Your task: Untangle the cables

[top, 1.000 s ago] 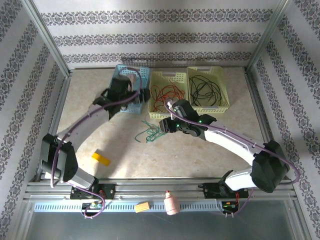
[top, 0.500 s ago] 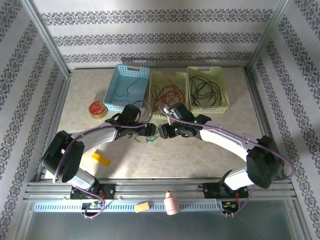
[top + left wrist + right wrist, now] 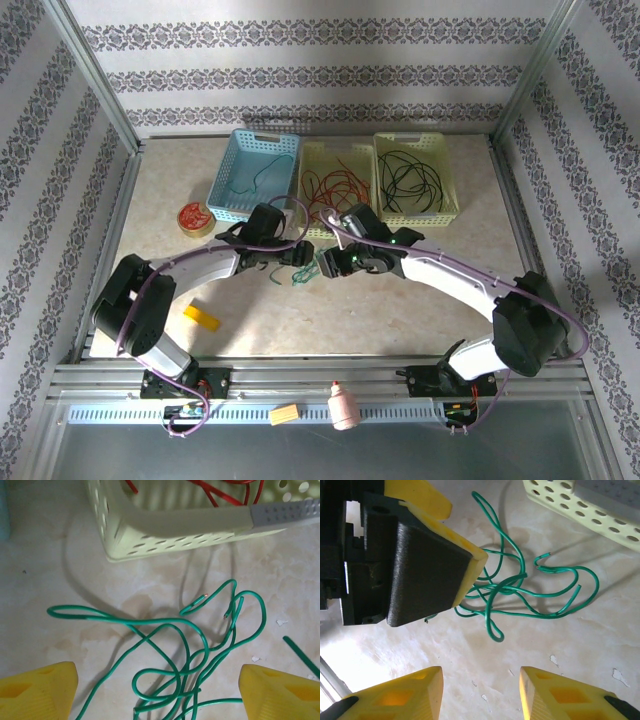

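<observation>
**Top view.**
- Left hand (image 3: 292,260) and right hand (image 3: 324,263): tips face each other, close together, low over the counter (image 3: 400,310).
- Green cable (image 3: 300,278): a loose tangle on the counter, just below and between my two hands.
- Beyond the hands is a row of three baskets. The blue basket (image 3: 222,190) is past my left hand. The mid basket (image 3: 340,150) holds the red cables (image 3: 335,183). The right basket (image 3: 415,140) holds the black cables (image 3: 408,178).

**Left wrist view.**
- Left hand (image 3: 157,695): released, fingers (image 3: 40,690) spread wide, nothing gripped.
- Green cable (image 3: 190,645): its loops lie flat on the counter between and ahead of my fingers, with two bare ends curling up ahead.
- Mid basket (image 3: 165,525): a corner sits just beyond the tangle, apart from it, with red cables (image 3: 215,491) inside.

**Right wrist view.**
- Right hand (image 3: 480,695): released, fingers (image 3: 395,695) apart, holding nothing.
- Green cable (image 3: 520,585): lies ahead of my fingertips on the counter.
- A left-hand finger (image 3: 427,565) comes in from the side, its tip at the edge of the tangle. I cannot tell whether it touches.
- Basket corner (image 3: 590,505): beyond the cable.
</observation>
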`<state>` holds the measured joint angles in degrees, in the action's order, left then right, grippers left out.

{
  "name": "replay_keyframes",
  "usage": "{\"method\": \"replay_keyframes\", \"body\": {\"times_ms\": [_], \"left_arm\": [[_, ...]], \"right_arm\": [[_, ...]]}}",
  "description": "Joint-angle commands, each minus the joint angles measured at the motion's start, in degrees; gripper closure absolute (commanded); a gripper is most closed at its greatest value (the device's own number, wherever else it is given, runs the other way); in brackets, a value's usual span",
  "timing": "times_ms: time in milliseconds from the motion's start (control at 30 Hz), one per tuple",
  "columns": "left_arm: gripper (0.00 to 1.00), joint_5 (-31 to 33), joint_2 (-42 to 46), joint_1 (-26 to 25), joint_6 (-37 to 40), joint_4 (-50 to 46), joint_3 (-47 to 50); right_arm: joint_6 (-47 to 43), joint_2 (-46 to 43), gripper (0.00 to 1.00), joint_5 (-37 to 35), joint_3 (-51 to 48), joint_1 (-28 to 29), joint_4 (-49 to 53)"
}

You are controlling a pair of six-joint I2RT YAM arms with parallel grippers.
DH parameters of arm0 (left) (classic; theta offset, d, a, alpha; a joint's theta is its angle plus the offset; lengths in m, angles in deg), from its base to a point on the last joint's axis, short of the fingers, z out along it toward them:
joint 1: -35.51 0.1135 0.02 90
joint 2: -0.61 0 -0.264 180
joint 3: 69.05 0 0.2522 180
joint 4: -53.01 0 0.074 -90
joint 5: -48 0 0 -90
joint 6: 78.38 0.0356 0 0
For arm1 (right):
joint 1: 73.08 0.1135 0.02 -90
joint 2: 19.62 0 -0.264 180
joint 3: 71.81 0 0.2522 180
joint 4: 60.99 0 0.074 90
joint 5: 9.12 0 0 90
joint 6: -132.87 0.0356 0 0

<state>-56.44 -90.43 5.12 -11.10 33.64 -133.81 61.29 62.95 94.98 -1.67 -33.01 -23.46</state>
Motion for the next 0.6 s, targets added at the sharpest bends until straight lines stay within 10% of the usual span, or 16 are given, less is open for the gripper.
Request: {"method": "replay_keyframes", "body": {"times_ms": [0,400,567], "left_arm": [[0.16,1.08,-1.07,-0.81,1.47,-1.12,-2.27],[0.19,1.69,-4.74,0.04,-0.75,-3.54,-4.19],[0.19,1.65,-4.94,0.16,-1.23,-3.79,-3.5]], "right_arm": [[-0.07,0.87,0.55,3.41,1.08,-1.36,-0.91],[-0.79,9.94,0.58,6.01,4.96,-1.43,-2.66],[-1.19,13.21,0.8,7.48,6.97,-1.65,-2.25]]}}
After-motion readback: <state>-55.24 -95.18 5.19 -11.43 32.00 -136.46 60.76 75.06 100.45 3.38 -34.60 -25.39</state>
